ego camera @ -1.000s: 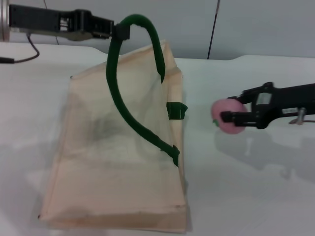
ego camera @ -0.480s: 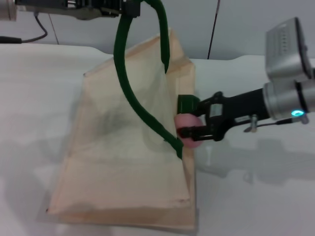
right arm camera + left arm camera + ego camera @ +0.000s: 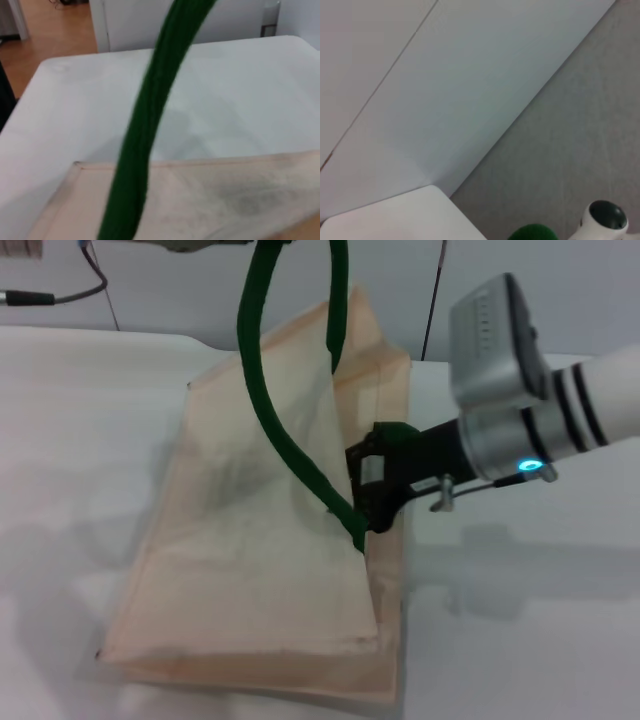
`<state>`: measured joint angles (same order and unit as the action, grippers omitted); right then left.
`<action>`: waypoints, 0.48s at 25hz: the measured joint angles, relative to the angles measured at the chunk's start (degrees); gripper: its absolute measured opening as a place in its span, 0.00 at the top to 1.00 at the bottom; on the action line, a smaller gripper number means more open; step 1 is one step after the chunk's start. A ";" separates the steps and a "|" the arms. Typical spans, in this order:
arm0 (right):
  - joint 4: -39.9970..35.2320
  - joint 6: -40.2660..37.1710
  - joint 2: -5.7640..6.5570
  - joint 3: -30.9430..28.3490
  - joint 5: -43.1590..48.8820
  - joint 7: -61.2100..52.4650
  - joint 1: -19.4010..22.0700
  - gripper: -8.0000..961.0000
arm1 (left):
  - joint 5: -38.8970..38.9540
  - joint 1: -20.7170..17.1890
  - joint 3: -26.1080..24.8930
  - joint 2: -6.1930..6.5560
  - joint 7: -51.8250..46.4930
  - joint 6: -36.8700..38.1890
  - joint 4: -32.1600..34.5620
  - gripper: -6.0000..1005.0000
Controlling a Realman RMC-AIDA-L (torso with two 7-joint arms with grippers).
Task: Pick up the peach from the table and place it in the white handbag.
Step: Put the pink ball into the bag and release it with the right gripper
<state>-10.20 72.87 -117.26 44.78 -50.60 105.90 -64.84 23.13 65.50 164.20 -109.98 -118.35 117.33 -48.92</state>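
Observation:
The white handbag [image 3: 250, 540] lies tilted on the table, its mouth facing right. One dark green handle [image 3: 275, 410] is pulled up taut to my left gripper [image 3: 262, 244] at the top edge of the head view. My right gripper [image 3: 368, 492] reaches in from the right and sits in the bag's mouth, beside the handle's lower end. The peach is hidden behind the bag's fabric and the handle. The gripper's fingers [image 3: 378, 518] stand as wide apart as when they held it. The right wrist view shows the handle [image 3: 150, 125] and the bag's cloth [image 3: 225, 200] close up.
The white table [image 3: 80, 440] spreads around the bag, with its far edge at a grey wall. A black cable [image 3: 60, 295] lies at the far left. A thin dark seam runs down the wall behind the bag. The left wrist view shows wall and a bit of green handle [image 3: 532, 232].
My right gripper has moved left with the peach, from beside the bag into its mouth, and the peach has gone out of sight. My left gripper has lifted the handle higher.

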 joint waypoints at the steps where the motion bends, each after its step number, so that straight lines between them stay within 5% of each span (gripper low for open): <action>1: 0.77 -1.27 -0.02 0.00 0.00 0.15 -0.51 0.54 | 0.20 0.00 0.02 0.05 -0.05 0.00 0.41 0.79; 12: -0.74 -0.18 0.50 -0.59 -0.03 -1.28 -0.52 0.51 | 0.40 -2.18 -0.01 1.61 0.00 -0.28 3.55 0.78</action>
<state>-10.94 72.69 -116.76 44.20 -50.62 104.62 -65.36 23.53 63.31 164.19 -108.38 -118.35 117.05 -45.37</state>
